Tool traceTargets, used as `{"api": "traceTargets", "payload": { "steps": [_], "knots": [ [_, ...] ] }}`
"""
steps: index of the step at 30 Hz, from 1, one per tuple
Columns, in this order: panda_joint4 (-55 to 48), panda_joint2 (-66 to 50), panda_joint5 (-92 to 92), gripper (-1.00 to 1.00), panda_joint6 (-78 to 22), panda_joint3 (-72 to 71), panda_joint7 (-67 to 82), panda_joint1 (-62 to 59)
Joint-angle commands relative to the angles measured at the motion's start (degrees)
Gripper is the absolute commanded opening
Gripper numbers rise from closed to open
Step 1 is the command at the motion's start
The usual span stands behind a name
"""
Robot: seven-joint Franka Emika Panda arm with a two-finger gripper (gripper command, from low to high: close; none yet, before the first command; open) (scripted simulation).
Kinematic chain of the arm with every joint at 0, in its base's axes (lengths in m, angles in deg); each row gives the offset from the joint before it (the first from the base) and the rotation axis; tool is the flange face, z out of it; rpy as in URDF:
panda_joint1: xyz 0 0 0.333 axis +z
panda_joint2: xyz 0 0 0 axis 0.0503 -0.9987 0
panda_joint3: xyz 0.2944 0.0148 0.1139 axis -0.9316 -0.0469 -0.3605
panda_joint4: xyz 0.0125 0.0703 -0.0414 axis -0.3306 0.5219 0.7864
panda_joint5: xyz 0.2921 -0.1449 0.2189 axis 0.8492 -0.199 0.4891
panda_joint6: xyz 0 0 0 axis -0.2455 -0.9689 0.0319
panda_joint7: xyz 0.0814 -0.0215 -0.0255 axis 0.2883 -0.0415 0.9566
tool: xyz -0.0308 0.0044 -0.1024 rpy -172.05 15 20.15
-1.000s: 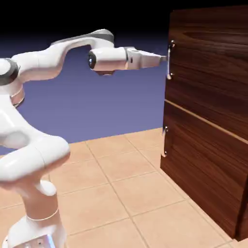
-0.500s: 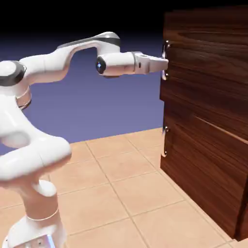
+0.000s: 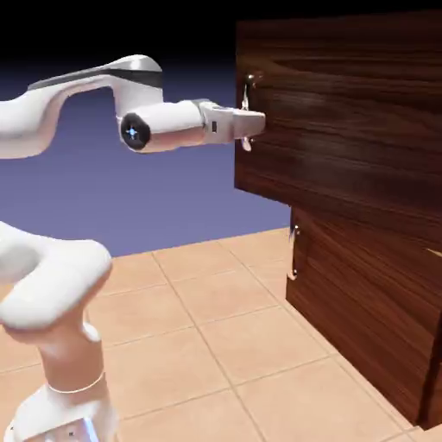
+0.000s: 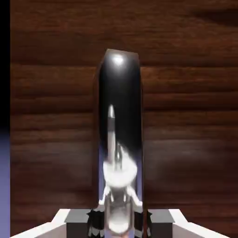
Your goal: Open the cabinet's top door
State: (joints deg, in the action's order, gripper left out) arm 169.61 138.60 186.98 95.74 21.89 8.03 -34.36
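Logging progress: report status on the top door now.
Gripper shut on the silver handle. Top door swung partway out from the cabinet; lower door closed. Nothing in the door's path.

Arm level — tool (image 3: 251,129) clamped shut

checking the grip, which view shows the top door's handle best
The hand view: the handle fills the middle, running up from between the shut tool. The exterior view shows only small silver bits of the handle at the top door's edge, mostly hidden behind the tool.
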Motion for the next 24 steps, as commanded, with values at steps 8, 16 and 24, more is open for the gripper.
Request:
{"api": "traceTargets", "payload": {
  "steps": [8,16,24],
  "knots": [
    [8.6,6.5,-15.0,-1.00,-11.7,16.6,-1.3,6.5],
    [11.6,9.6,-30.5,-1.00,-23.4,33.2,-1.9,7.6],
    [9.7,7.6,-45.5,-1.00,-35.5,49.8,-0.8,7.7]
  ]
}}
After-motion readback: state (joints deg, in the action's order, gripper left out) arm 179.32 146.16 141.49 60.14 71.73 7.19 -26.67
